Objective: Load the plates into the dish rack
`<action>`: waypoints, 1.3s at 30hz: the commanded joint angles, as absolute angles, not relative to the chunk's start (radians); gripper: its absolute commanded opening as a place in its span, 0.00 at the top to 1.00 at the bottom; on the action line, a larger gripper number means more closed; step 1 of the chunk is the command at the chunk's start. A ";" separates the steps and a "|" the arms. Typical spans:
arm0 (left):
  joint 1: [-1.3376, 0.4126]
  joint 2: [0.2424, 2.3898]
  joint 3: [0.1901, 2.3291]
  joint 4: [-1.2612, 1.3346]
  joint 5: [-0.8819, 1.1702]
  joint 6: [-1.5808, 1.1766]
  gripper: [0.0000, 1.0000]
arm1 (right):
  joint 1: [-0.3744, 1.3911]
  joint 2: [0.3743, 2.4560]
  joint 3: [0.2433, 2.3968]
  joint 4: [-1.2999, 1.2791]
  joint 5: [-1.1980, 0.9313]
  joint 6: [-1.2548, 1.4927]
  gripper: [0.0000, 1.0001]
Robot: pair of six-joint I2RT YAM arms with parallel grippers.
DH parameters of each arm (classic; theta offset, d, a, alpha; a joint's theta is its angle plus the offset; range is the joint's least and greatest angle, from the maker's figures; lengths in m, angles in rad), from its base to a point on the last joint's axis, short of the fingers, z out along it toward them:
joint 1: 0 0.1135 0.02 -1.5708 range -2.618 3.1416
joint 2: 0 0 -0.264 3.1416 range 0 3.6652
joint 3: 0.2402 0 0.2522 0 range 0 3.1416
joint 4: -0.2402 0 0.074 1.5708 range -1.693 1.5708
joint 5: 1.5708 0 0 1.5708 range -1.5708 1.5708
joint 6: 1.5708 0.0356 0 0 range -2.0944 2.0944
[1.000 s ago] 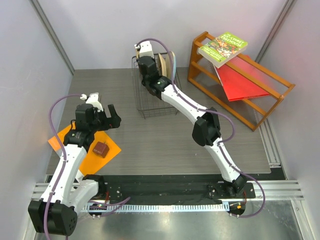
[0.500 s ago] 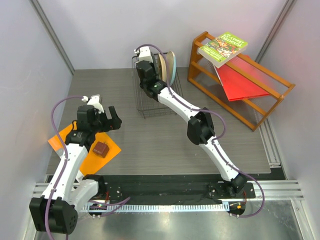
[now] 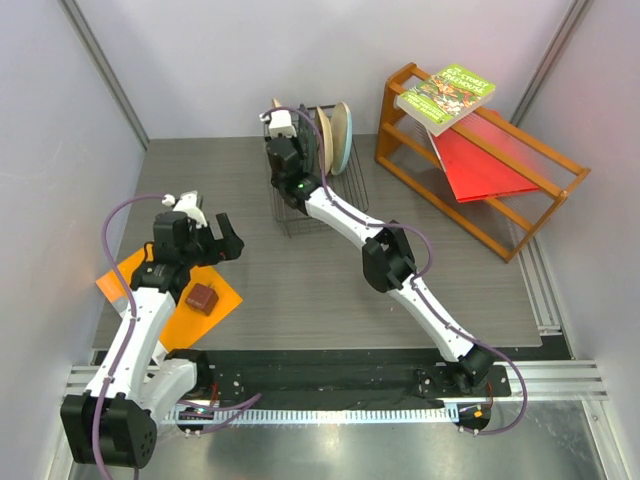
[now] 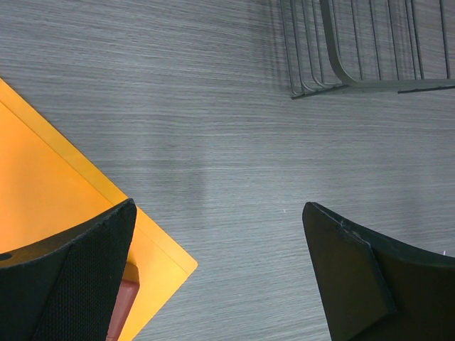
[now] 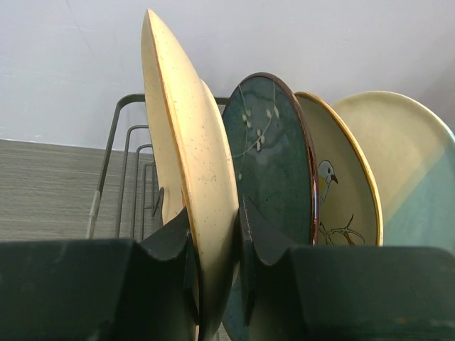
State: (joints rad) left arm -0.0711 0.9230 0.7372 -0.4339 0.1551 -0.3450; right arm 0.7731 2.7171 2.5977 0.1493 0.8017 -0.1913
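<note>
My right gripper [image 5: 213, 213] is shut on the rim of a tan-orange plate [image 5: 188, 142], held upright on edge in the black wire dish rack [image 5: 117, 135]. To its right stand the dark blue-grey plate [image 5: 274, 163], the tan plate with a bird painting [image 5: 341, 192] and the cream and light-blue plate [image 5: 412, 177]. In the top view the right gripper [image 3: 288, 148] is over the left part of the rack [image 3: 310, 205], with the plates [image 3: 335, 135] beside it. My left gripper [image 3: 212, 240] is open and empty, well to the left of the rack [image 4: 355, 42].
An orange sheet [image 3: 140, 275] with a brown block [image 3: 201, 297] lies under the left arm; both show in the left wrist view [image 4: 50, 185]. An orange wooden shelf [image 3: 500, 215] with a book [image 3: 445, 95] and a red folder [image 3: 480, 165] stands at the back right.
My right arm has come down at the left part of the rack with the tan plate, and the other plates still show to its right. The left arm has hardly moved.
</note>
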 commanded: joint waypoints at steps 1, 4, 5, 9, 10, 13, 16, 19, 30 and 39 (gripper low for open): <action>-0.055 0.913 0.732 -0.385 0.179 -0.364 0.01 | 0.782 2.680 2.640 0.302 0.773 -0.202 0.79; -0.049 0.910 0.726 -0.373 0.189 -0.371 0.00 | 0.784 2.668 2.614 0.325 0.756 -0.218 0.56; -0.046 0.910 0.721 -0.370 0.193 -0.377 0.00 | 0.787 2.668 2.612 0.333 0.750 -0.221 0.56; -0.041 0.911 0.715 -0.347 0.206 -0.390 0.00 | 0.793 2.669 2.606 0.350 0.750 -0.245 0.56; -0.040 0.911 0.715 -0.345 0.207 -0.390 0.00 | 0.793 2.668 2.603 0.350 0.753 -0.244 0.56; -0.038 0.907 0.716 -0.350 0.204 -0.390 0.01 | 0.799 2.643 2.580 0.356 0.767 -0.238 0.56; -0.038 0.897 0.724 -0.350 0.199 -0.381 0.00 | 0.811 2.570 2.519 0.368 0.752 -0.247 0.49; -0.038 0.900 0.759 -0.325 0.187 -0.361 0.01 | 0.834 2.465 2.452 0.358 0.704 -0.287 0.28; -0.038 1.071 0.974 -0.291 0.167 -0.209 0.01 | 0.833 1.991 1.904 0.008 0.646 -0.249 0.00; -0.040 1.195 1.113 -0.267 0.230 -0.229 0.01 | 0.816 1.712 1.473 -0.103 0.777 -0.244 0.00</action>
State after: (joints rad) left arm -0.0444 1.1622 1.0393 -0.3241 0.1902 -0.2443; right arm 0.8234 1.7897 1.6001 -0.0433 0.7048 -0.2470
